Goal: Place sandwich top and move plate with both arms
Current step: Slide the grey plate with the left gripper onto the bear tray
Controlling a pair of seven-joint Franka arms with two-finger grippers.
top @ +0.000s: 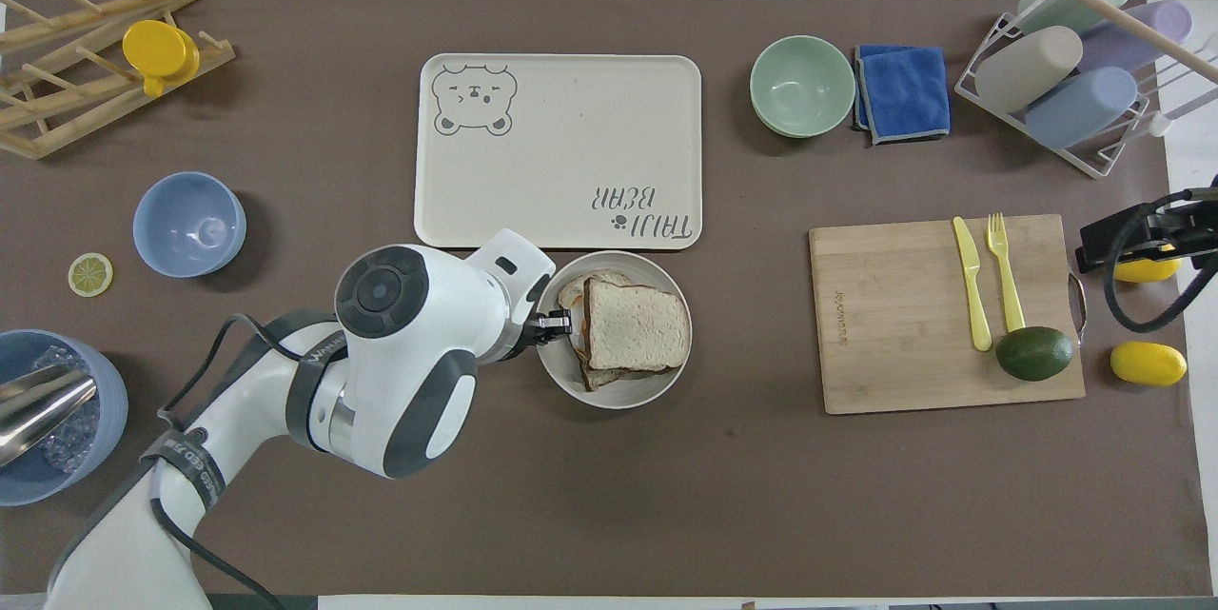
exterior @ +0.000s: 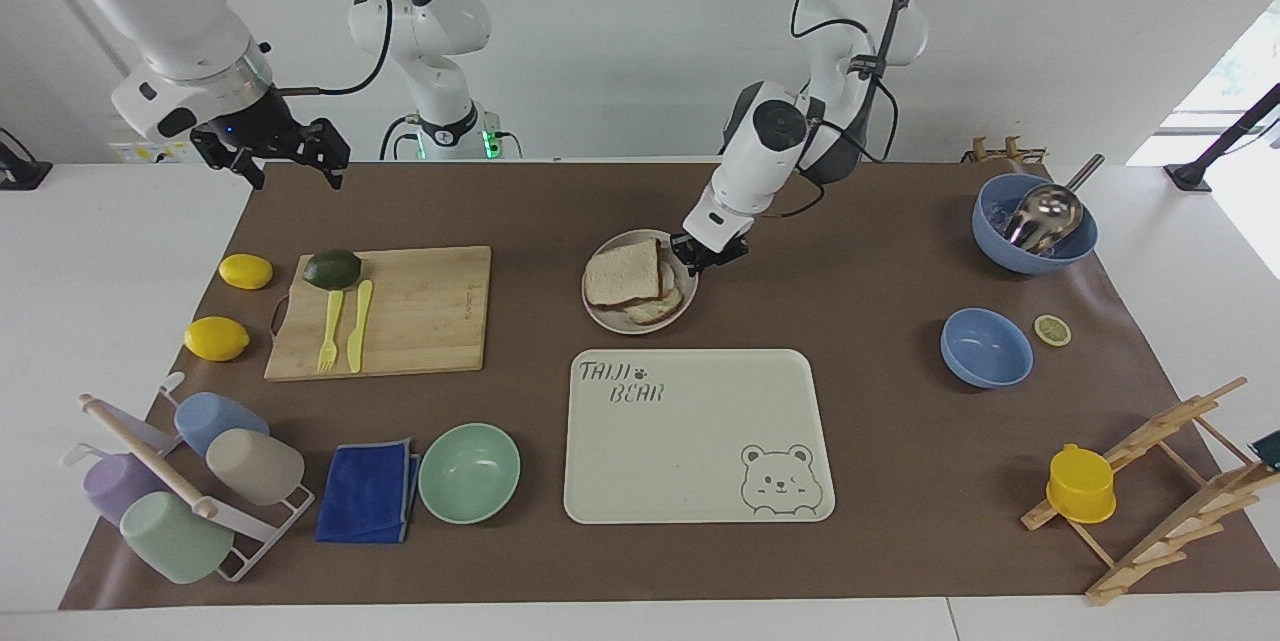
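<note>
The sandwich top (exterior: 622, 273) is a light brown bread slice lying on another slice on the round beige plate (exterior: 625, 323). Both also show in the overhead view, the sandwich top (top: 636, 324) on the plate (top: 609, 399). My left gripper (exterior: 700, 256) is shut on the plate's rim at the left arm's end and holds the plate tilted, next to the tray's nearer edge. It also shows in the overhead view (top: 555, 327). My right gripper (exterior: 290, 156) waits open and empty, up in the air over the table's edge at the right arm's end, above a lemon (top: 1147, 269).
The cream bear tray (exterior: 700, 441) lies just farther from the robots than the plate. A wooden cutting board (exterior: 400, 311) with an avocado, a yellow fork and a knife lies toward the right arm's end. A mint bowl (exterior: 469, 472) and a blue bowl (exterior: 986, 348) stand farther out.
</note>
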